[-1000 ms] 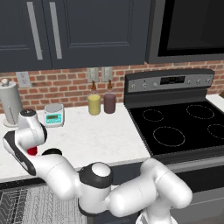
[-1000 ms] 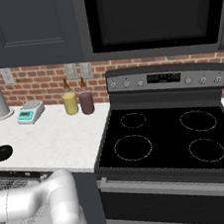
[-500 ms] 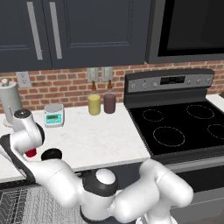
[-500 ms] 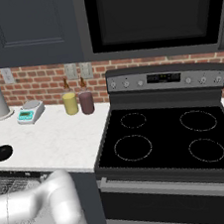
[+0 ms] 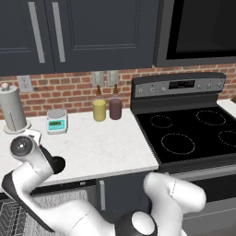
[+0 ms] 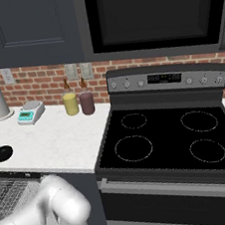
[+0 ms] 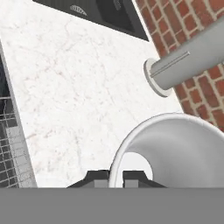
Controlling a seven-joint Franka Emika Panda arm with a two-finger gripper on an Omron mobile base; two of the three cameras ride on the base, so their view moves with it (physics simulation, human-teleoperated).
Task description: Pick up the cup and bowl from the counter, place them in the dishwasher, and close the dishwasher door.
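the pincer (image 7: pixel 115 176) is pinched shut on the thin white rim of the cup (image 7: pixel 175 148), raised above the table (image 7: pixel 78 92). it looks light, stiff, slippery. the bowl (image 6: pixel 2 153) sits nearby.

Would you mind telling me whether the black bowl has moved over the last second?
No. The bowl sits at the same spot on the counter, just as far in front of the kitchen scale as before.
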